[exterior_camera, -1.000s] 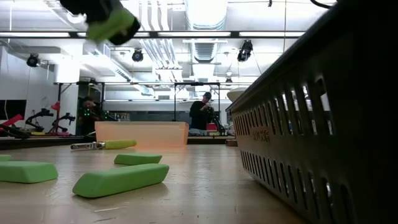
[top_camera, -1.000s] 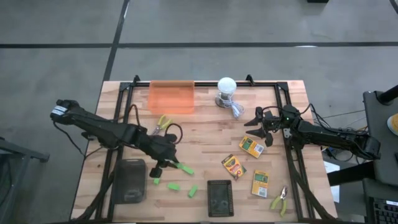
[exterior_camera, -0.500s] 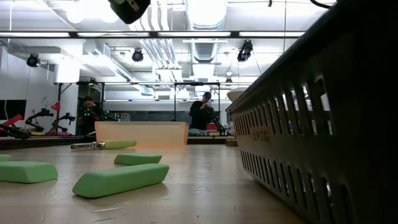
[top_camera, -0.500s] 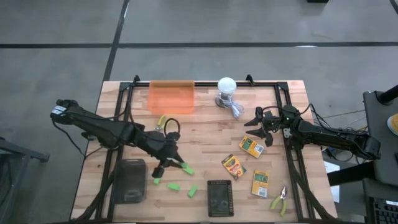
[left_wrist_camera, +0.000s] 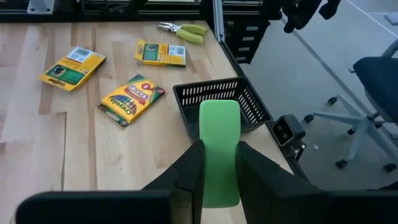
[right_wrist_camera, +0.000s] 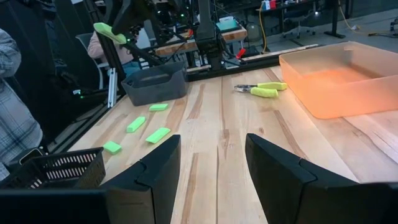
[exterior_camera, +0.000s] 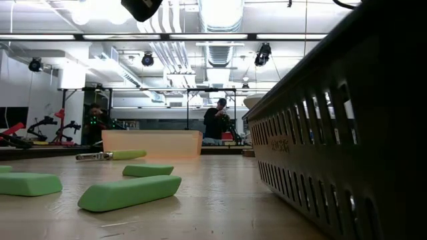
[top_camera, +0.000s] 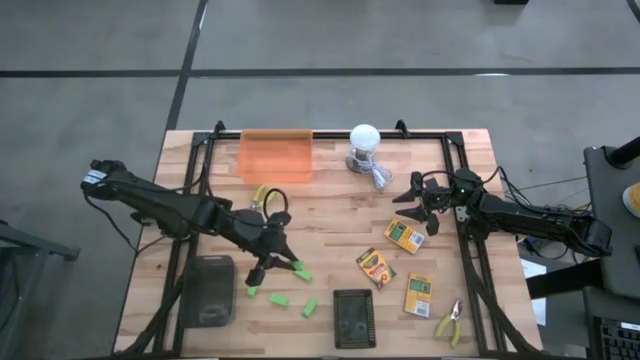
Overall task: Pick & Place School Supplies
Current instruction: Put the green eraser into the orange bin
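The left gripper (left_wrist_camera: 219,163) pinches a green block (left_wrist_camera: 219,149) above the table's (top_camera: 330,215) front-left part, seemingly clear of the wood; the right gripper (right_wrist_camera: 208,163) waits spread near the right edge.

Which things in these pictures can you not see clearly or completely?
- Left gripper, low view: only a dark tip at the top edge; the green block it holds is cut off.
- Crayon boxes, low view: hidden behind the black basket wall.
- Crayon box labels, high view: too small to read.
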`<move>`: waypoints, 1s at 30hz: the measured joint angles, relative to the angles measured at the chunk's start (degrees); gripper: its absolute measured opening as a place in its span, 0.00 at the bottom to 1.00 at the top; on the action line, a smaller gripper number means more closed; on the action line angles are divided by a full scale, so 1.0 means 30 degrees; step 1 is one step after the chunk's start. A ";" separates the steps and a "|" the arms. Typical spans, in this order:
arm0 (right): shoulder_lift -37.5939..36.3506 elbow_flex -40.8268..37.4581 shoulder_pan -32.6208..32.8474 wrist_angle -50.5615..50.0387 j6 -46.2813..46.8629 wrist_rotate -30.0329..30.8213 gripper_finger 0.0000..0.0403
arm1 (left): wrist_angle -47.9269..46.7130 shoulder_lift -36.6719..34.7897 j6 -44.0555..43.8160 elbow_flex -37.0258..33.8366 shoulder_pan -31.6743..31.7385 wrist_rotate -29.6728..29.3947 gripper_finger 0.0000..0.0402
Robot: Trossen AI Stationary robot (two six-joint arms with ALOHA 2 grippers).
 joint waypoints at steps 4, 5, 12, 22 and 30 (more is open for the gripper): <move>0.0000 -0.0002 0.0005 -0.0003 0.0000 0.0005 0.44 | -0.0259 -0.0007 -0.2295 0.0001 0.0000 -0.0437 0.19; 0.0000 -0.0003 0.0007 -0.0007 -0.0006 0.0006 0.44 | -0.0531 -0.0007 -0.3008 0.0001 0.0020 -0.0791 0.19; 0.0000 0.0001 0.0002 -0.0002 0.0000 0.0003 0.44 | -0.1822 -0.0119 -0.2684 0.0004 0.0223 -0.1144 0.19; 0.0000 -0.0001 0.0007 0.0000 -0.0004 0.0000 0.44 | -0.5566 -0.1661 -0.3226 0.0033 0.1282 -0.1811 0.19; 0.0000 0.0000 0.0002 0.0000 0.0000 0.0005 0.44 | -0.7450 -0.2375 -0.3161 0.0033 0.2581 -0.3991 0.19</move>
